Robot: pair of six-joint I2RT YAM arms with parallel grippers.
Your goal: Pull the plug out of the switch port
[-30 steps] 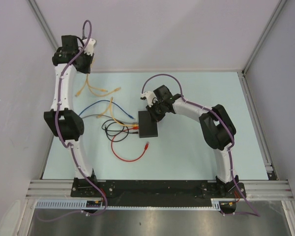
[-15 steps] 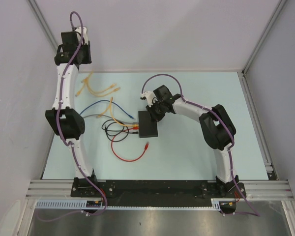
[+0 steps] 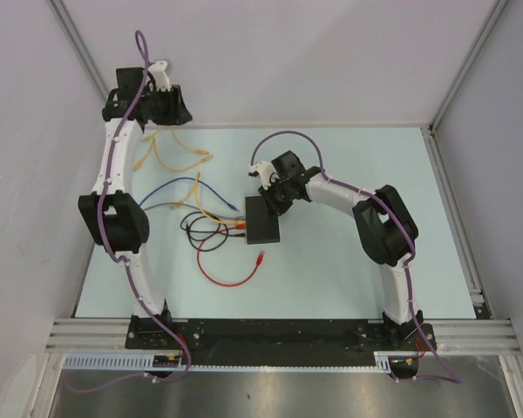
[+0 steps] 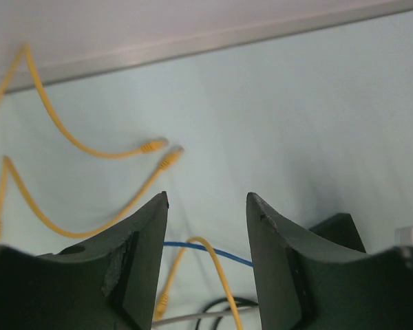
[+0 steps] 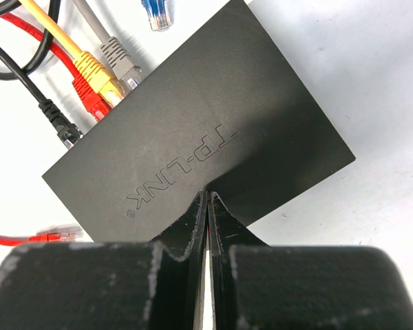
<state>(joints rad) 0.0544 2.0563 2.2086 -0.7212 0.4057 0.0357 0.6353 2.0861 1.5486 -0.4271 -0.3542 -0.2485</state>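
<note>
Top view: your left gripper (image 3: 173, 109) is high at far-left corner, well apart from switch (image 3: 263, 225). Right gripper (image 3: 275, 198) rests on switch's far end. Plugs (image 3: 241, 226) sit in its left edge.

Left wrist: jaws apart, empty. Yellow, blue, grey and black cables (image 4: 89, 152) below.

Right wrist: fingers clenched together, tips pressing switch top, grasping nothing. Yellow, red, grey and black plugs seated side by side.

Risks: pinned at one spot only, so hard pull may swing switch. Plugs are crowded, so you may catch neighbour.

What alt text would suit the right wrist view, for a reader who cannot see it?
Shut jaws point at a black TP-LINK switch. Four plugs, yellow, red, grey and black, sit at its upper-left edge; a blue plug lies loose.
</note>
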